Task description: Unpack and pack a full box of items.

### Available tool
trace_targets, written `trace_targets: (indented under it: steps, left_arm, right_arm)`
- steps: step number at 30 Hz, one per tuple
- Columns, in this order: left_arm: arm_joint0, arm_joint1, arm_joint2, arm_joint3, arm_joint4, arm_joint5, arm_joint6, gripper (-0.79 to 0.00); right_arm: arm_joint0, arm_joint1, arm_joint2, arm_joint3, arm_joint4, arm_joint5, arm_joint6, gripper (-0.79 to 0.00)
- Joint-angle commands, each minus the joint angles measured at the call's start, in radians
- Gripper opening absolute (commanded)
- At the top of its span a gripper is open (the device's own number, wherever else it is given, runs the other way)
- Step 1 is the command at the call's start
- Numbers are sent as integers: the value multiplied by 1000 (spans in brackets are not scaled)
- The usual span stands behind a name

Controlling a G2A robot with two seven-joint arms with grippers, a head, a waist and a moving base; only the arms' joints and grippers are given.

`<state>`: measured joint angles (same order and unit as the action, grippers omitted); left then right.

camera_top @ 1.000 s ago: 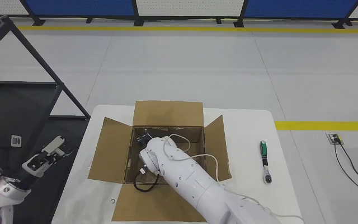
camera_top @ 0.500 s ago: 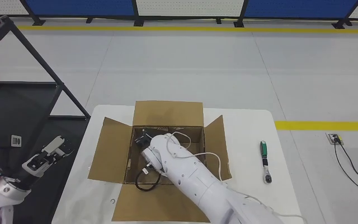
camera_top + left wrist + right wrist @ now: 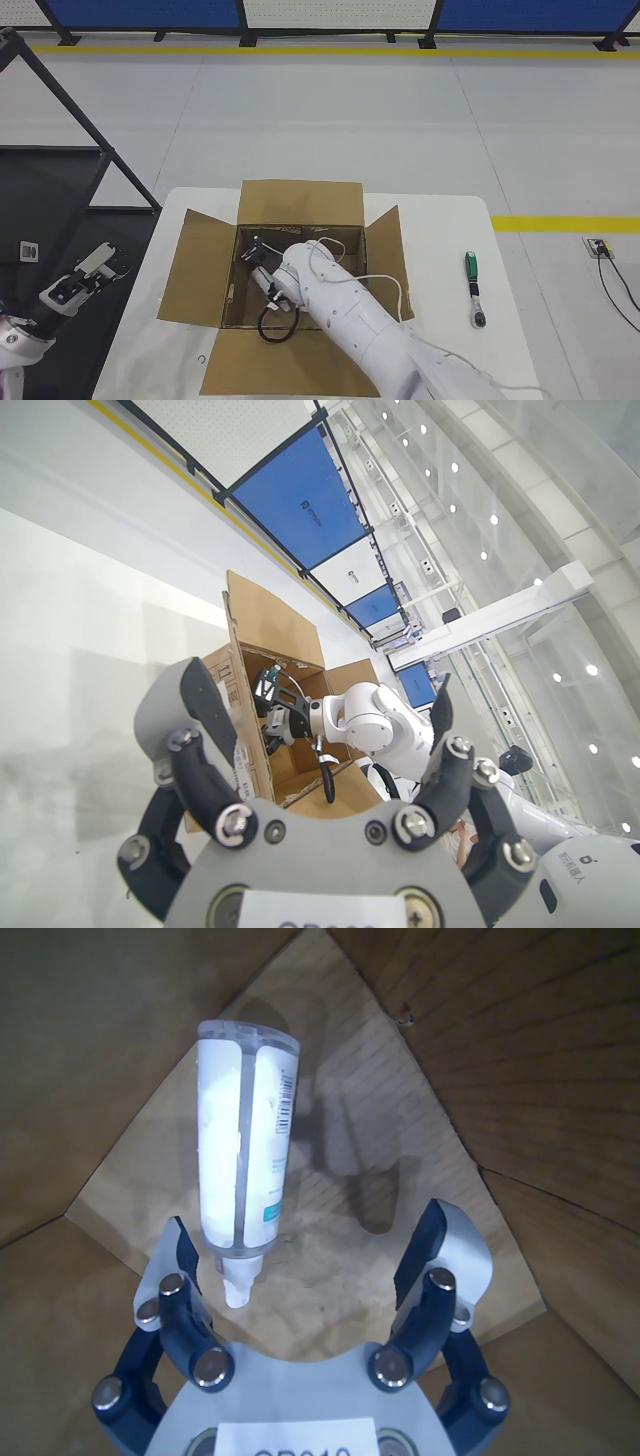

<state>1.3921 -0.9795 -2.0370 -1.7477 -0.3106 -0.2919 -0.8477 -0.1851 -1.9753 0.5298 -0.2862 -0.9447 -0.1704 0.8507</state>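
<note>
Box point(image 3: 300, 203) mid-table point(image 3: 440, 230); bottle point(image 3: 240, 1148) inside box, lying on floor; ratchet point(image 3: 473, 288) on table right of box, well apart.

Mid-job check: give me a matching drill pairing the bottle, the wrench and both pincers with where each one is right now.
Things:
1 bottle
2 wrench
3 right pincer
4 left pincer

Places:
a open, beside the table, away from the box
b lying on the box floor
c on the table, outside the box
d open, down inside the box

Pairs: 1-b, 2-c, 3-d, 4-a
</note>
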Motion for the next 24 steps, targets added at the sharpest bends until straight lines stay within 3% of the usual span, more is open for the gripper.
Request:
trace_targets:
  steps: [1, 3, 9, 15, 18, 20, 24]
  left_arm:
    - [0, 0, 0, 0, 0, 0, 0, 0]
    - [0, 0, 0, 0, 0, 0, 0, 0]
    - [0, 0, 0, 0, 0, 0, 0, 0]
    - [0, 0, 0, 0, 0, 0, 0, 0]
    - [0, 0, 0, 0, 0, 0, 0, 0]
    - [0, 0, 0, 0, 0, 0, 0, 0]
    - [0, 0, 0, 0, 0, 0, 0, 0]
  right_arm:
    - [-3, -2, 2, 3, 3, -19, -1, 0]
    - [-3, -4, 5, 9, 5, -33, -4, -31]
    - [-4, -10, 10, 21, 3, -47, -10, -413]
    - [-4, -14, 18, 31, 3, -54, -29, -570]
    - [-3, -15, 22, 35, 4, -61, -38, -733]
    - [0, -15, 25, 37, 4, -59, -42, -785]
    - [10, -14, 33, 36, 4, -63, -52, -785]
